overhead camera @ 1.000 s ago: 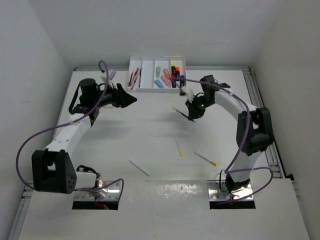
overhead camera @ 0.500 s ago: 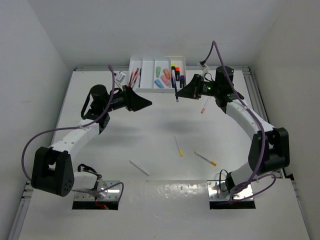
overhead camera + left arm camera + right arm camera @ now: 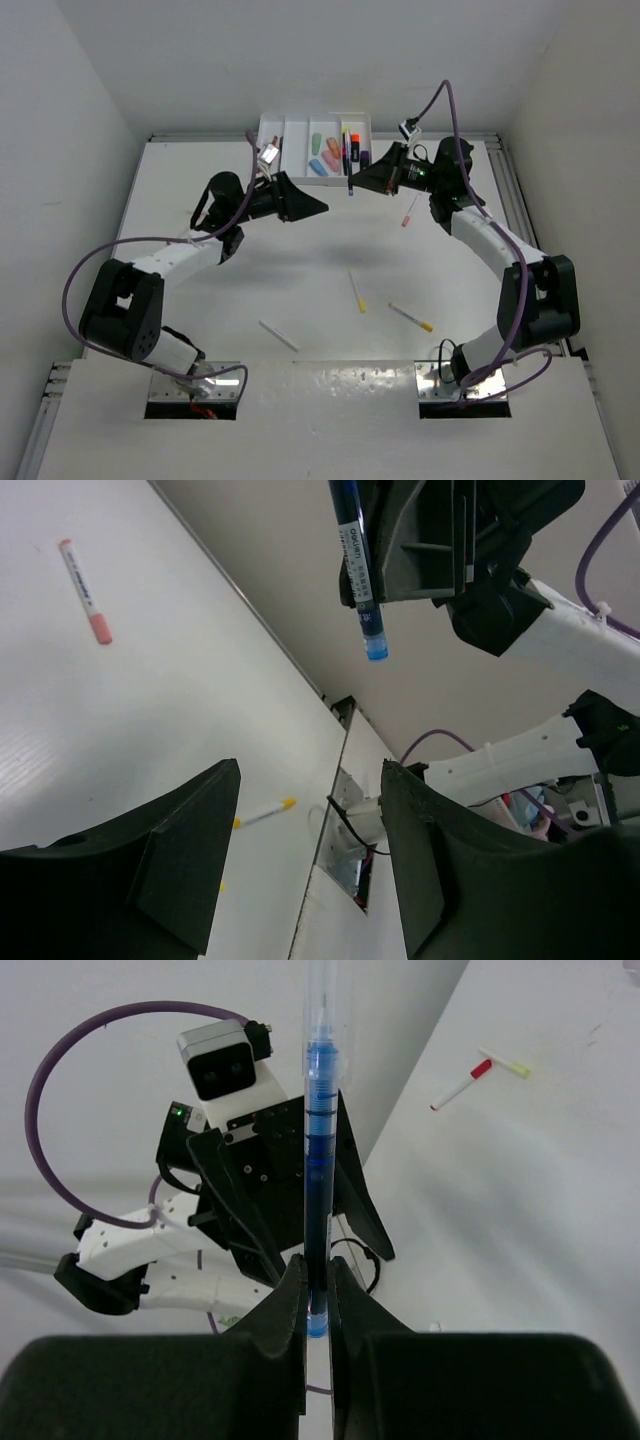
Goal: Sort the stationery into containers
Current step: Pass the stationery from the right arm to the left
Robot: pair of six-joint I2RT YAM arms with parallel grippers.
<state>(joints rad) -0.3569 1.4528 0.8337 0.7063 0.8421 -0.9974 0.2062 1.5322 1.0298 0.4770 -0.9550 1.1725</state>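
R gripper [image 3: 318,1295]: blue pen [image 3: 317,1160], print illegible

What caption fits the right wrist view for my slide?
Right gripper clamps a blue pen, open left gripper facing it.

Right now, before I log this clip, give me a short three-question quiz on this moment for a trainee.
1. True or false: the left pincer grips a pen.
2. The pen in the right pincer is: A red, B blue, C yellow.
3. How many pens lie loose on the table?

Key
1. False; it is open and empty.
2. B.
3. Six: a red-capped pen, a pink-capped pen, a yellow-green-capped pen, two yellow-tipped pens, a white pen.
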